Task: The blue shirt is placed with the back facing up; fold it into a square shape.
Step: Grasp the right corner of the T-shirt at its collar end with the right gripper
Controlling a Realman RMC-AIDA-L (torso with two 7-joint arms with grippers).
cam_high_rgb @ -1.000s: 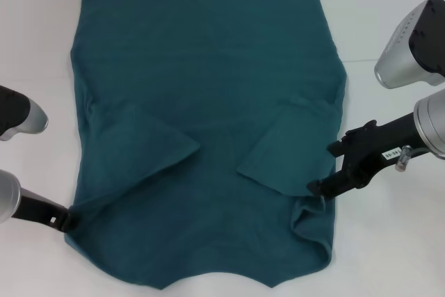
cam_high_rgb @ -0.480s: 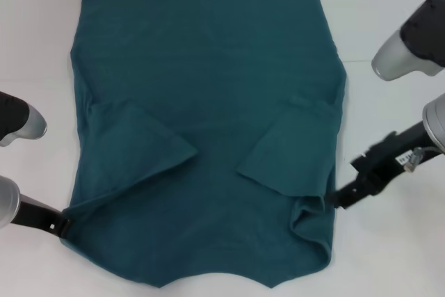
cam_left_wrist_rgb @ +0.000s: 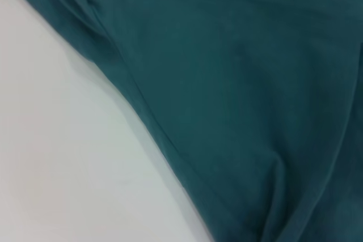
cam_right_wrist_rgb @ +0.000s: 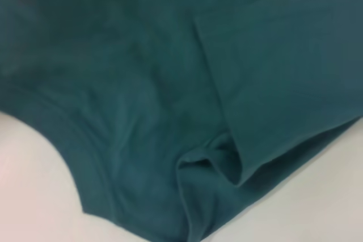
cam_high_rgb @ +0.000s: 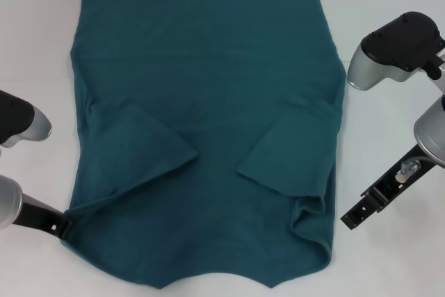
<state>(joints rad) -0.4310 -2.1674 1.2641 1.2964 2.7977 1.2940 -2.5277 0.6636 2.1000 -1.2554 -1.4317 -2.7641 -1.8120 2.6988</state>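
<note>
The blue shirt (cam_high_rgb: 208, 130) lies spread flat on the white counter (cam_high_rgb: 389, 269), hem at the far side and neckline toward the robot, with both short sleeves already turned inward so that 2 triangular flaps point at each other across the middle. Start with the left hand (cam_high_rgb: 64, 228): it sits low at the near-left corner of the cloth, right at the shoulder edge, touching it, its fingers together with fabric between them. The left wrist view shows only the shirt's edge running slantwise across bare counter. The right hand (cam_high_rgb: 350, 220) hangs just beside the near-right edge, clear of the cloth with counter showing between; its fingers I cannot make out. Next to it the fabric is bunched into a small rumpled pocket under the right sleeve flap, plain in the right wrist view. To my eye the sleeve fold is done and the lengthwise fold is in hand. The next move seems to call for both hands to hold the 2 near corners together, with that right-side rumple smoothed or gathered cleanly, then carry the near edge evenly toward the hem.
</note>
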